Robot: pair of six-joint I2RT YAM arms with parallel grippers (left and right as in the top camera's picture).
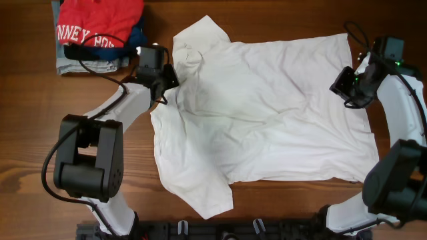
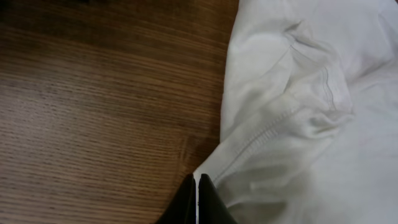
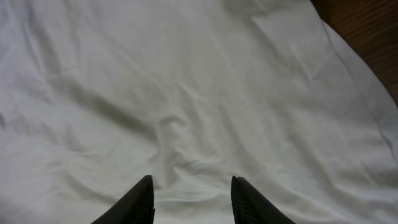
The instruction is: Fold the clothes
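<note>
Large plain white short-sleeved T-shirt [image 1: 267,113] lies spread on the brown wood-grain tabletop [image 1: 40,100] btwn the two arms. It is unfolded & rumpled, w/ creases across the middle. One sleeve sticks out at the far edge and the other at the near edge, both on the left claw's side of the shirt.

Left claw [image 1: 168,77]: jaws pressed together, tips right at the shirt's edge. In the wrist view the black fingertips [image 2: 205,199] meet w/ only a hairline slit btwn them. A stitched hem runs diagonally away just ahead & right of the tips, w/ bunched fabric & a second seam beyond it. Ahead & left of the tips is bare wood. Can't tell whether any cloth is pinched, since the tips sit at the very bottom of the view.

Right claw [image 1: 340,87]: at the opposite edge of the shirt, jaws partway apart w/ a moderate gap & nothing gripped btwn them. In the wrist view two dark fingertips [image 3: 144,199] sit over white fabric, which fills nearly everything ahead. A sliver of wood shows ahead & to the right. Can't tell if the tips touch the cloth.

Red garment with white lettering [image 1: 100,20] tops a stack of folded navy and pale blue garments [image 1: 80,65]. The stack is behind the left claw, on the side away from the shirt & not touching it.
</note>
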